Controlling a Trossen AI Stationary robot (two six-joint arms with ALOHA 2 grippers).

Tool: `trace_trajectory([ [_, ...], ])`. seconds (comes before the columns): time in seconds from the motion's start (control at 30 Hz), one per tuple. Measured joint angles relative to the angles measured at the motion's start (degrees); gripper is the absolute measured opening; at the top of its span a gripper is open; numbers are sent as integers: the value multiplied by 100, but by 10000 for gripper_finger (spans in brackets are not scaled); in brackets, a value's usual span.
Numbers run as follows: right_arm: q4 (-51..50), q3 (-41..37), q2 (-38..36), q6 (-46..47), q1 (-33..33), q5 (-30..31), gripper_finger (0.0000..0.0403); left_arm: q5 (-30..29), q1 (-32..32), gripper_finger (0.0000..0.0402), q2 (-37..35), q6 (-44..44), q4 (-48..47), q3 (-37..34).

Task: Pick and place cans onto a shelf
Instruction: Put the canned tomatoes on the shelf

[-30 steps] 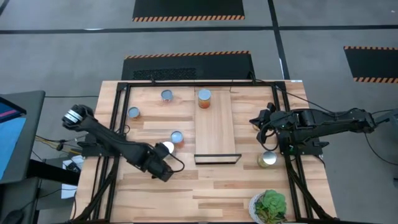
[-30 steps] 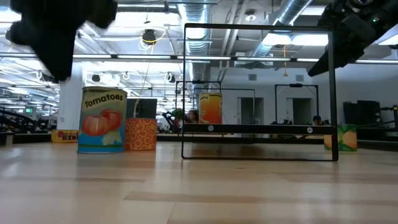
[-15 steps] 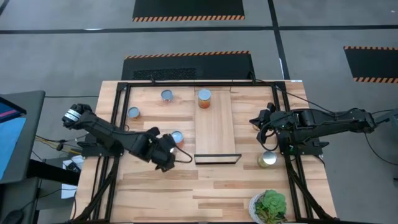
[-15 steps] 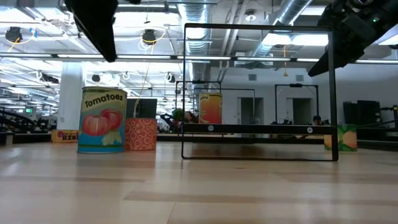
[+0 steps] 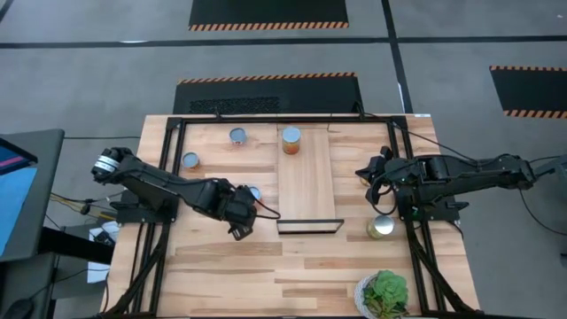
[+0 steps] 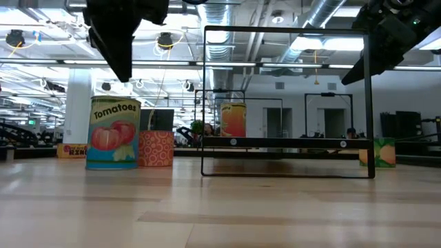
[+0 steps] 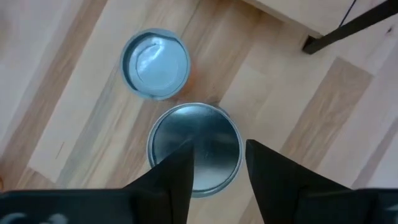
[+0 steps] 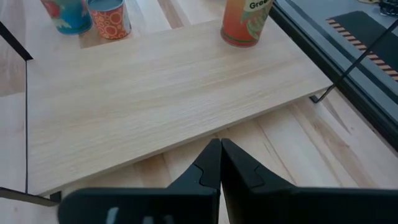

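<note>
My left gripper (image 7: 217, 163) hangs open, pointing down over the tomato can (image 6: 113, 133), one finger on either side of its silver top (image 7: 194, 149) and above it. An orange-patterned can (image 5: 253, 192) stands just beyond. An orange can (image 5: 291, 138) stands on the far end of the pale-wood shelf (image 5: 307, 182), which has a black bracket (image 5: 308, 227) at its near end. Two more cans (image 5: 237, 136) (image 5: 190, 160) stand at the far left, and a green one (image 5: 381, 227) right of the shelf. My right gripper (image 8: 219, 149) waits shut by the shelf's right side.
A black metal frame (image 5: 168, 177) runs around the tabletop. A leafy green plant (image 5: 384, 294) sits at the near right. Bare wood lies along the near side of the table, in front of the bracket.
My left gripper has swung toward the table's far and right side and risen a little. It has rolled about its own axis and now hangs over the tomato can, covering the can's top in the high view. The cans stand as before.
</note>
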Motion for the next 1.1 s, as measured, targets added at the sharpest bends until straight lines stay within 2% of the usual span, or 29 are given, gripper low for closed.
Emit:
trace_trajectory([
  [0.67, -21, 0, 2, -130, 0, -2, 28, 30, 65, 131, 783, -10, 117, 27],
  [0.77, -23, 0, 2, -130, 0, -2, 28, -6, 117, 104, 781, -59, 146, 23],
  [0.9, -23, 0, 2, -130, 0, -2, 28, -89, 264, 19, 787, -41, 178, 20],
  [1.1, -23, 0, 2, -130, 1, -3, 28, 42, 389, 1, 851, 256, -458, 509],
])
